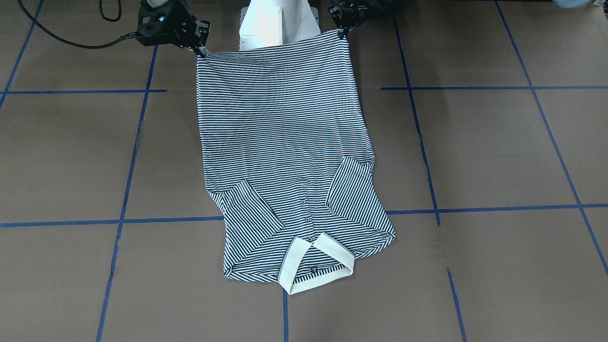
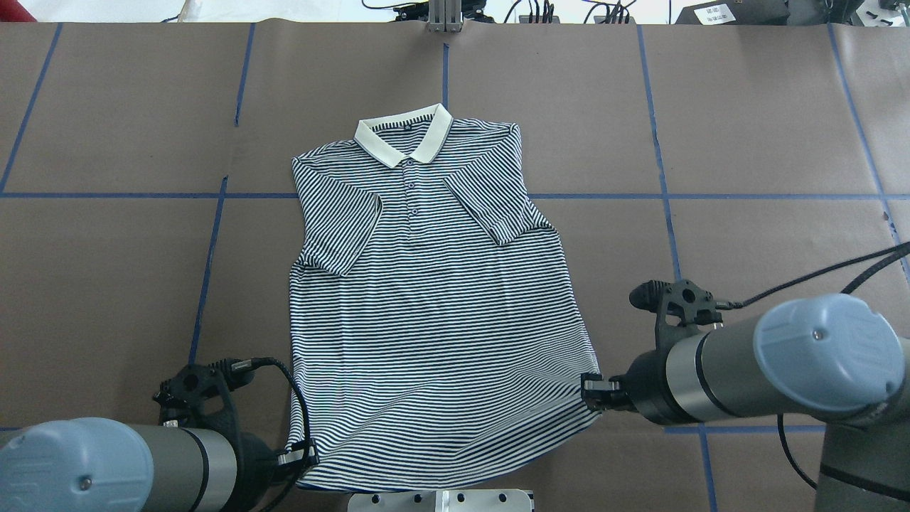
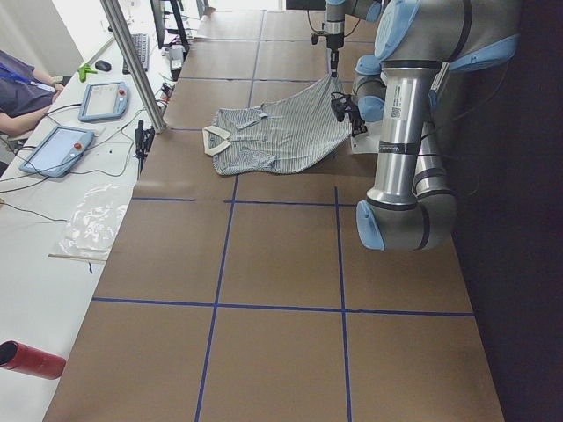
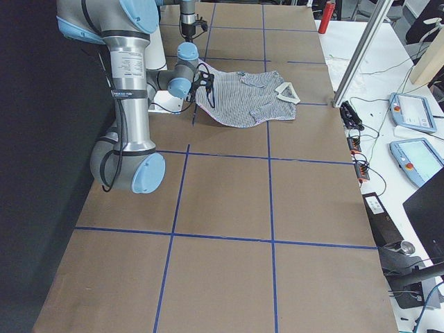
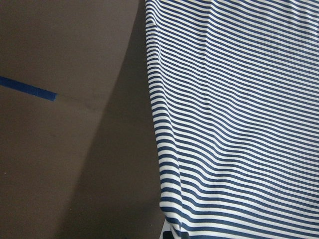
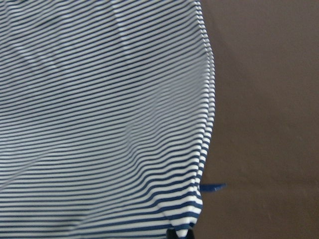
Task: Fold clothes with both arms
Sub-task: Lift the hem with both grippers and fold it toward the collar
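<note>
The shirt (image 2: 434, 306) lies front up in the middle of the surface (image 2: 746, 107). Its collar (image 2: 398, 146) points toward the far edge, away from the robot, and its hem (image 2: 441, 469) is at the robot's edge. Both sleeves (image 2: 341, 227) are folded inward onto the chest, one on each side of the placket (image 2: 411, 199). The left arm (image 2: 178, 462) is at the hem's left corner and the right arm (image 2: 711, 373) at its right corner. Each arm's jaws pinch that corner and hold the hem raised off the surface. The pedestal base (image 1: 278, 23) stands just behind the hem, between the arms.
</note>
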